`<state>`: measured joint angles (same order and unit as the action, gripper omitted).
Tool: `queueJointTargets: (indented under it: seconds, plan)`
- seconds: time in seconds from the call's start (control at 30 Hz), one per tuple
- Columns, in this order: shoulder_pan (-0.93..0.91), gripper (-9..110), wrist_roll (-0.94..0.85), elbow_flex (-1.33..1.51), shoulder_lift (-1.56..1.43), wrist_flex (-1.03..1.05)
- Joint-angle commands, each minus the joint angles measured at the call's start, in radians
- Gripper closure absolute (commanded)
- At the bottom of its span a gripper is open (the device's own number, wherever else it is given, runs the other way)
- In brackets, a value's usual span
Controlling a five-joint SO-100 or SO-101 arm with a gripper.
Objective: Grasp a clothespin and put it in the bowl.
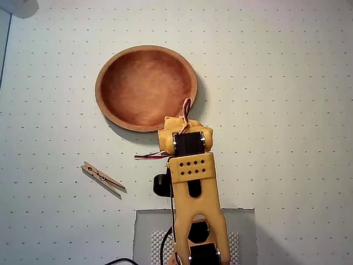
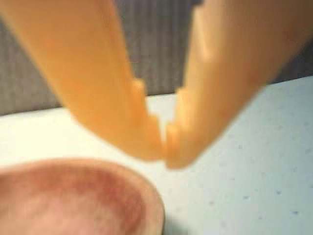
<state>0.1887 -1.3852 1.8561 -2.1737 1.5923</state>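
Orange gripper (image 2: 165, 149) fills the wrist view, blurred by closeness, its two fingers meeting at the tips with nothing between them: the jaws are together and empty. Just below them curves the near rim of the bowl (image 2: 146, 196), its reddish inside bare as far as this view shows, and past it the pale dotted table (image 2: 254, 166) runs to a grey backdrop.

From overhead, the arm (image 1: 190, 182) reaches up from the bottom edge, and its wrist sits at the bowl's (image 1: 146, 87) lower right rim; the fingers themselves are hidden beneath it. That bowl holds nothing. Lower left of it, well apart from the arm, the clothespin (image 1: 103, 179) lies flat on the table (image 1: 287, 110), slanted from upper left to lower right.

I judge the task to be at its very start, with the reach not yet made. Next, the arm needs to swing left in the overhead view, away from the bowl, part its jaws, turn the wrist so the fingers straddle the pin's slim width, then come down over it near the spring.
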Motion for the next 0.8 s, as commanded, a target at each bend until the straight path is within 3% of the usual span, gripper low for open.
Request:
queueJointTargets:
  seconds: [0.0, 0.53, 0.77]
  plan:
    - [0.034, 105, -0.158, -0.112, 0.028, 0.144]
    - [0.201, 104, -0.186, -0.14, 0.127, 0.179]
    - [0.46, 104, -0.186, -0.189, 0.156, 0.149]
